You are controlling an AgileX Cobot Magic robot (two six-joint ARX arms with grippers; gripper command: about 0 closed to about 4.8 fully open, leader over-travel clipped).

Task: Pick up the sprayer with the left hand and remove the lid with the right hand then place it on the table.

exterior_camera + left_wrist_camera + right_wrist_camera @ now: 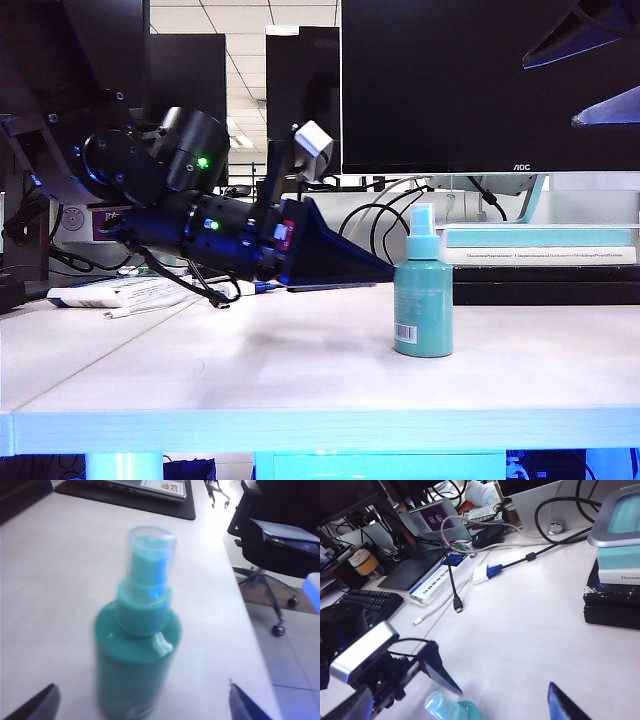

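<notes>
The teal sprayer [423, 300] stands upright on the white table [250, 390], with the clear lid [422, 219] on its nozzle. My left gripper [385, 268] reaches in from the left, its tip just short of the bottle's shoulder. In the left wrist view the sprayer [136, 655] and its lid [151, 555] sit between the wide-apart fingers [37, 706] of the open left gripper [141, 694], untouched. My right gripper [550, 92] hangs open, high and to the right of the bottle. The right wrist view shows the lid [440, 707] below the right gripper [467, 696], with one fingertip [562, 706] off to the side.
A black monitor [480, 90] and stacked books [540, 250] stand behind the bottle. Cables [520, 560], a boxed item [440, 580] and a keyboard [365, 602] lie at the back left. An office chair [280, 535] stands past the table's edge.
</notes>
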